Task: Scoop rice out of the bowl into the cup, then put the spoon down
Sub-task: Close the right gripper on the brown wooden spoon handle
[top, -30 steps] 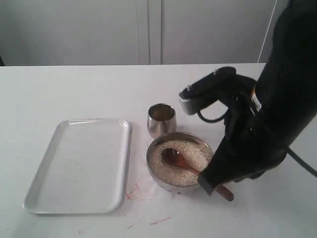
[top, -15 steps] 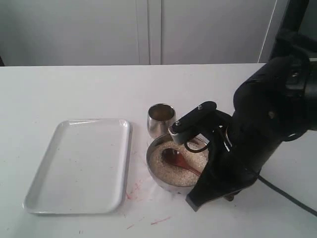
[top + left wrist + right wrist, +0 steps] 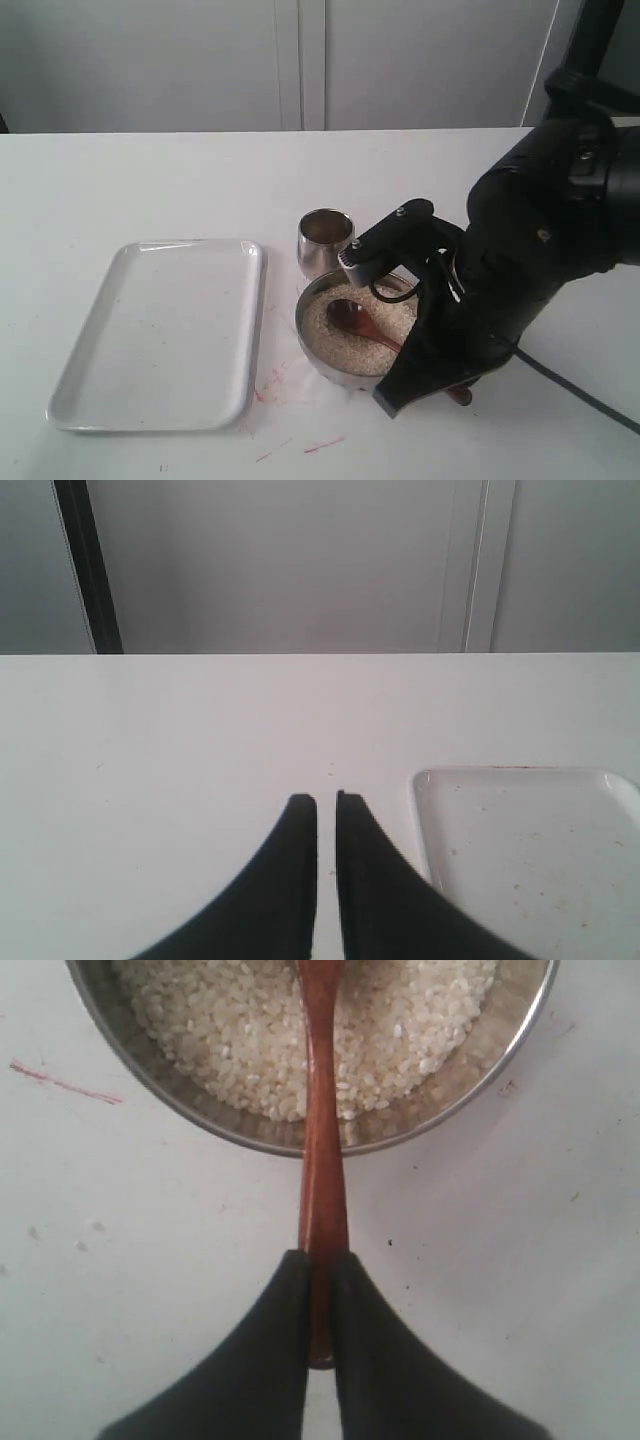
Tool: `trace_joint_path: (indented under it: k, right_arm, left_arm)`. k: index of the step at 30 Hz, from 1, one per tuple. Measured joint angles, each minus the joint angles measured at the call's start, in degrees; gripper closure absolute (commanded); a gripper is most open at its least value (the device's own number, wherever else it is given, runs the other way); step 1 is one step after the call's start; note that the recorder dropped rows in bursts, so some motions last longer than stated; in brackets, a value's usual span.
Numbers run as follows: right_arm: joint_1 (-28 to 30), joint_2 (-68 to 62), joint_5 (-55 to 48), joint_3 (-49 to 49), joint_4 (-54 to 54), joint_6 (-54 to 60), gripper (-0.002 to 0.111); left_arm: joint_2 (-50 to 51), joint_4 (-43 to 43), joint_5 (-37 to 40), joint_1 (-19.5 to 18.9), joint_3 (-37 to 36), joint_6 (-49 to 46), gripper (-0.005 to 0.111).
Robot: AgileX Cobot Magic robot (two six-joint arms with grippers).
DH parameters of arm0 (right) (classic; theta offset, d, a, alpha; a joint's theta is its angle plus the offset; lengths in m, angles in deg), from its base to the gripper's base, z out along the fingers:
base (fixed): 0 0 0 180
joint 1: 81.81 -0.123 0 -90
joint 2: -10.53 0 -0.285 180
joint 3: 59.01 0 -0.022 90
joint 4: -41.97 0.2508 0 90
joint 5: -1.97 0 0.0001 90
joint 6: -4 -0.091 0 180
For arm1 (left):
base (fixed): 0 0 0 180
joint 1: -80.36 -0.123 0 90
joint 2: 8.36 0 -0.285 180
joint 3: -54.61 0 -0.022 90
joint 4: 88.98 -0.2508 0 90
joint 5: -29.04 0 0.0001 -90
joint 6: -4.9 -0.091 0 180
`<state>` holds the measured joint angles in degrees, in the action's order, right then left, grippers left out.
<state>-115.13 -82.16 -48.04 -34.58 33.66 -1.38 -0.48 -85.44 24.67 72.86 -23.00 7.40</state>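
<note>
Right gripper (image 3: pixel 320 1257) starting to open above the spoon (image 3: pixel 320 1110) handle, scoop lying on rice (image 3: pixel 230 1040) in the bowl (image 3: pixel 250 1143). Cup (image 3: pixel 326 240) just behind, on the far side; scooping looks unstarted. Left gripper (image 3: pixel 326 800) partly open, empty.

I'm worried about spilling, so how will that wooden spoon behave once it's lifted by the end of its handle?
It looks like rigid wood, so the spoon probably won't flex. Its glossy, slim handle may slip or twist in the right gripper, which doesn't pinch it yet. Loaded with rice, the scoop would likely tip down.
</note>
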Motion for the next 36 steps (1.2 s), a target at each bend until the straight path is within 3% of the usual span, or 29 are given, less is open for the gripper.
trace_joint_path:
  k: [3,6,36]
  right_arm:
    - [0.0,0.0,0.0,0.0,0.0,0.5,0.075]
    - [0.0,0.0,0.0,0.0,0.6,1.0,0.071]
    - [0.0,-2.7,3.6,0.0,1.0,2.5,0.071]
  left_arm:
    - [0.0,0.0,0.0,0.0,0.0,0.0,0.092]
    - [0.0,0.0,0.0,0.0,0.0,0.0,0.092]
    - [0.0,0.0,0.0,0.0,0.0,0.0,0.092]
